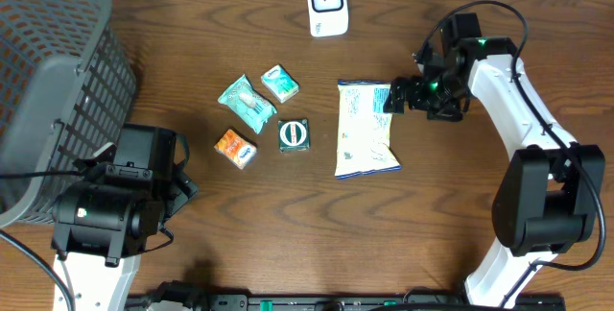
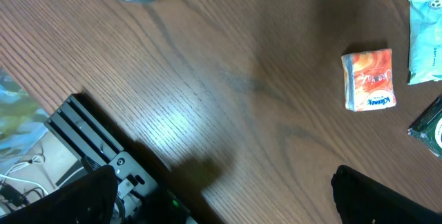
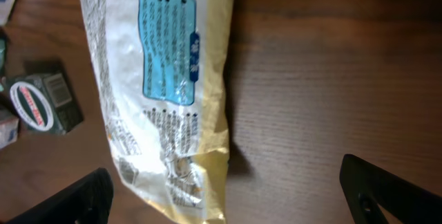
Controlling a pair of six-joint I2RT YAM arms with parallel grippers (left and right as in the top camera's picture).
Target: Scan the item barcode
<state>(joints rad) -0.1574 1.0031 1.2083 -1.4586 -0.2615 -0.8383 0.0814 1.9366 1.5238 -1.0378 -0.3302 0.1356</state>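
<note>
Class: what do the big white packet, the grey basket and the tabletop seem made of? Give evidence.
Big white packet: probably thin plastic film, glossy; crinkles and glints.
Grey basket: likely moulded plastic, matte; even lattice.
Tabletop: wood or laminate, slight sheen; visible grain.

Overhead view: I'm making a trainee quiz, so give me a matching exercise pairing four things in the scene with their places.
Things:
1 scanner
2 basket
3 bag
4 orange pack

Places:
A at the picture's left edge
B just left of the right hand
C top centre
D left of the green box

Pairs: 1-C, 2-A, 3-B, 4-D
</note>
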